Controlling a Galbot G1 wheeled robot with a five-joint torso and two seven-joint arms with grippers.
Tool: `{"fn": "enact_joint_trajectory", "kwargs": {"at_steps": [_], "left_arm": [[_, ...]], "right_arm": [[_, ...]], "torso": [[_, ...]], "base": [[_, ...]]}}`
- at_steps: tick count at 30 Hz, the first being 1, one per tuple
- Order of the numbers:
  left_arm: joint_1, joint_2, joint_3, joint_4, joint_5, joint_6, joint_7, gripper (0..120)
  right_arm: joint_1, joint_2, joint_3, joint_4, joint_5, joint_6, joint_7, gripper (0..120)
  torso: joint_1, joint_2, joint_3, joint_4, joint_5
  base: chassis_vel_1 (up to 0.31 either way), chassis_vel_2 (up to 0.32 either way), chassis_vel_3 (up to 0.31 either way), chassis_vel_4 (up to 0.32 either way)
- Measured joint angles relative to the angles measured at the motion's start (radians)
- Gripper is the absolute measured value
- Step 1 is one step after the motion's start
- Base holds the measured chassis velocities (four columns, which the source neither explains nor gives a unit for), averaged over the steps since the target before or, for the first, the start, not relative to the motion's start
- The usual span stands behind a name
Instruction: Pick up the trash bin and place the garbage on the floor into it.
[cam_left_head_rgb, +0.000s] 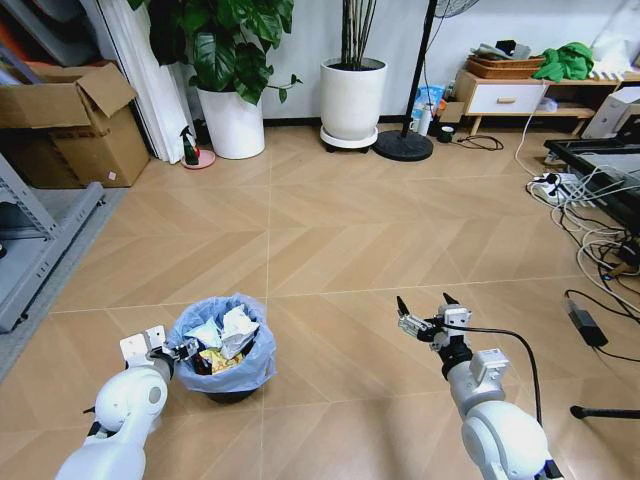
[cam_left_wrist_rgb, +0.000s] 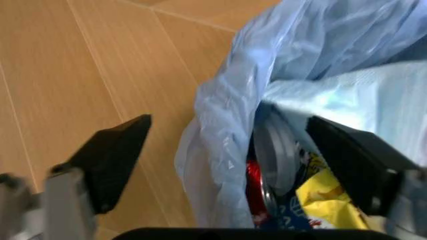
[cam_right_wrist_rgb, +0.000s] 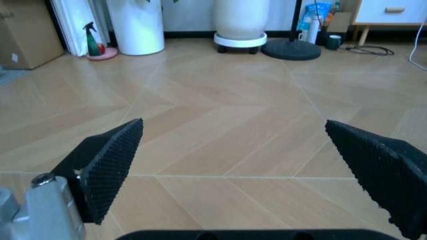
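One trash bin (cam_left_head_rgb: 225, 350) stands on the floor (cam_left_head_rgb: 340, 240), lined with one light-blue bag. Inside it the garbage (cam_left_head_rgb: 222, 335) shows as several pieces: two white crumpled ones on top in the head view, one yellow wrapper (cam_left_wrist_rgb: 327, 197), one red piece and one grey round lid (cam_left_wrist_rgb: 275, 150) in the left wrist view; an exact total cannot be told. Two grippers are in sight, the left gripper (cam_left_head_rgb: 186, 350) and the right gripper (cam_left_head_rgb: 424, 306), each with two fingers. Farther back are two white plant pots (cam_left_head_rgb: 352, 97), one cardboard box (cam_left_head_rgb: 75, 120) and one spray bottle (cam_left_head_rgb: 188, 146).
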Motion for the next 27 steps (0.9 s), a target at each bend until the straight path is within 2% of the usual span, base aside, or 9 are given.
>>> {"fn": "enact_joint_trajectory", "kwargs": {"at_steps": [7, 10, 13, 14, 15, 17, 22, 24, 27], "left_arm": [[0.020, -0.002, -0.014, -0.035, 0.006, -0.023, 0.000, 100], [0.030, -0.007, -0.022, -0.040, 0.046, -0.073, 0.019, 100], [0.056, -0.019, -0.045, -0.053, 0.177, -0.261, 0.170, 100], [0.056, -0.019, -0.045, -0.053, 0.177, -0.261, 0.170, 100], [0.070, -0.025, -0.056, -0.059, 0.227, -0.336, 0.238, 100], [0.101, -0.039, -0.071, -0.071, 0.284, -0.425, 0.326, 100], [0.190, -0.086, -0.111, -0.122, 0.352, -0.522, 0.441, 100], [0.198, -0.091, -0.114, -0.128, 0.358, -0.526, 0.445, 100], [0.255, -0.145, -0.136, -0.183, 0.398, -0.545, 0.452, 100]], "right_arm": [[0.000, -0.001, 0.006, 0.009, 0.006, -0.002, 0.000, 100], [0.000, -0.001, 0.011, 0.018, 0.012, -0.005, 0.000, 100], [-0.002, 0.000, 0.027, 0.042, 0.020, -0.015, 0.004, 100], [-0.002, 0.000, 0.027, 0.042, 0.020, -0.015, 0.004, 100], [-0.008, 0.000, 0.034, 0.054, 0.024, -0.021, 0.006, 100], [-0.026, 0.001, 0.042, 0.073, 0.026, -0.028, 0.010, 100], [-0.088, 0.023, 0.065, 0.123, 0.009, -0.031, 0.019, 100], [-0.096, 0.026, 0.069, 0.129, 0.007, -0.032, 0.022, 100], [-0.152, 0.050, 0.100, 0.172, -0.015, -0.040, 0.030, 100]], "torso": [[0.000, 0.000, 0.000, 0.0000, 0.0001], [0.000, 0.000, 0.000, 0.0000, -0.0001], [0.000, 0.000, 0.000, 0.0000, -0.0001], [0.000, 0.000, 0.000, 0.0000, -0.0001], [0.000, 0.000, 0.000, 0.0000, 0.0003], [0.000, 0.000, 0.000, -0.0001, -0.0001], [0.000, 0.000, 0.000, 0.0000, 0.0000], [0.000, 0.000, 0.000, 0.0001, 0.0000], [0.000, 0.000, 0.000, 0.0000, 0.0002]], "base": [[0.000, 0.000, 0.000, 0.000], [0.000, 0.000, 0.000, 0.000], [0.000, 0.000, 0.000, 0.000], [0.000, 0.000, 0.000, 0.000], [0.000, 0.000, 0.000, 0.000], [0.000, 0.000, 0.000, 0.000], [0.000, 0.000, 0.000, 0.000], [0.000, 0.000, 0.000, 0.000], [0.000, 0.000, 0.000, 0.000]]}}
